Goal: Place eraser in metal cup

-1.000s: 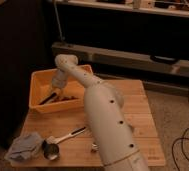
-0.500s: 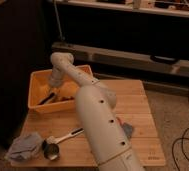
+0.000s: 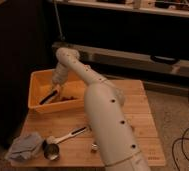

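My gripper's finger, a dark oblong shape, is tilted inside the yellow bin (image 3: 36,89) at the table's back left. My gripper (image 3: 56,89) reaches down into the bin, with its dark finger pointing down to the left. The metal cup (image 3: 51,150) lies on the wooden table near the front left. Its long silver-and-black handle (image 3: 72,135) points to the right and away. The cup is well apart from the gripper, in front of the bin.
A crumpled grey cloth (image 3: 25,146) lies left of the cup at the table's (image 3: 138,112) front-left corner. A small object (image 3: 94,146) sits beside my arm (image 3: 108,120), which covers the table's middle. Dark shelving (image 3: 138,35) stands behind.
My arm has shifted and its wrist has risen slightly over the bin. The gripper has risen slightly, its dark finger with it. The cup and cloth are unchanged.
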Controlling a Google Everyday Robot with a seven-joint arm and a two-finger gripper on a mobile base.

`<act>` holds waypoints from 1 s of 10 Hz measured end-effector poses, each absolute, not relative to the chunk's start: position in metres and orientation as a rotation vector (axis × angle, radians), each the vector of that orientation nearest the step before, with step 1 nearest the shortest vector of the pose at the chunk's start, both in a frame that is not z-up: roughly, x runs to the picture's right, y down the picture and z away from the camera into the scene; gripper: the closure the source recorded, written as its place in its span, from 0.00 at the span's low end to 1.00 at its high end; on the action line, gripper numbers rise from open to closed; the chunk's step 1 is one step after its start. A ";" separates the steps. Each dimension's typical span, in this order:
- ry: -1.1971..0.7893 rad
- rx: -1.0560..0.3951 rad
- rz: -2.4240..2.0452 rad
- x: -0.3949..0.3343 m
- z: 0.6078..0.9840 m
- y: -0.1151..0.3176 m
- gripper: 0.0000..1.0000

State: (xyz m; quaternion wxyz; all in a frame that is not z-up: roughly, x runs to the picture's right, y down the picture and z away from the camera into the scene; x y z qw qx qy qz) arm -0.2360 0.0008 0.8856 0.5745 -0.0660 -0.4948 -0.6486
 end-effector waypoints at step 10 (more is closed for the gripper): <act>-1.236 0.255 -1.436 -0.054 0.759 -0.007 1.00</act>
